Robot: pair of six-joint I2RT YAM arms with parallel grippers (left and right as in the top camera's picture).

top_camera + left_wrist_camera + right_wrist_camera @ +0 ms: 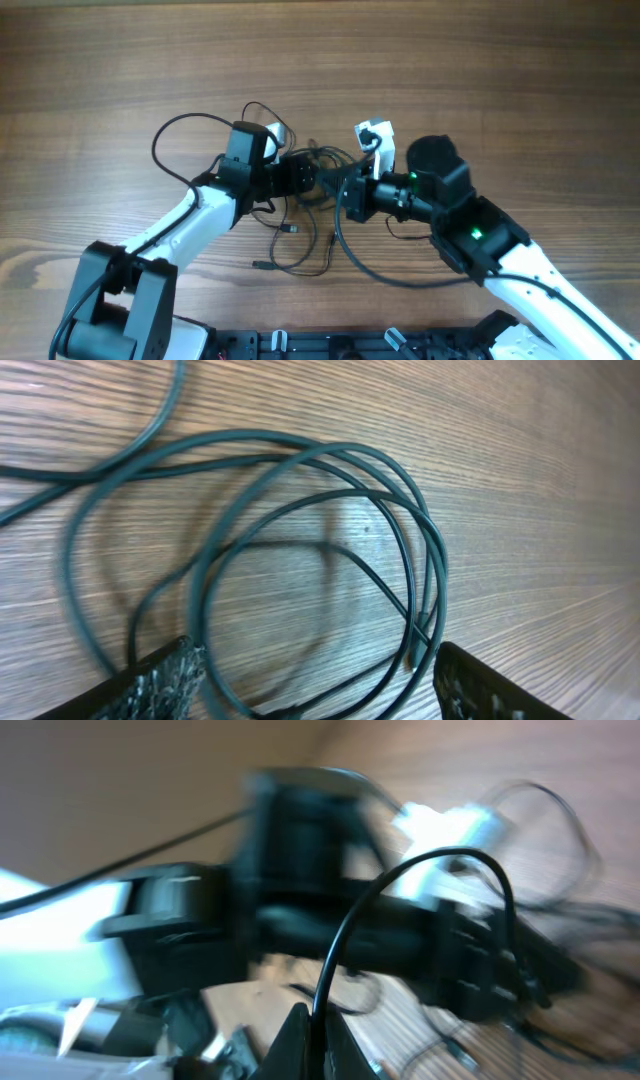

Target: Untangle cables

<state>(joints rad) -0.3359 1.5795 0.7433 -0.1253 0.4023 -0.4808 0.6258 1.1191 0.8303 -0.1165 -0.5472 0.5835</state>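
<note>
Currently: the loosening step is in hand, judged from the grip layout.

Overhead. Both arms reach inward and meet over the middle of the counter (500, 60). The left claw (303, 178) and right claw (345, 195) face each other, close together. The cables (312, 160) bunch between and under them, with loose loops trailing toward the robot's base. A white block is part of the right claw.

Left wrist. The left claw (315, 660) is released, its fingers (165, 675) spread wide and low over the wood. Several overlapping coils of the cables (432, 560) lie flat between them, none gripped.

Right wrist. Blurred. The right claw (312, 1035) is clenched on one thin black strand of the cables (440, 855), which arcs up and away from the tips. The left arm's wrist fills the background.

Next move, as a judgement: the left claw should shut on one coil strand, not the whole stack. The arms then draw apart so the loops slide free. Risk: pinching two strands would tighten the tangle.
</note>
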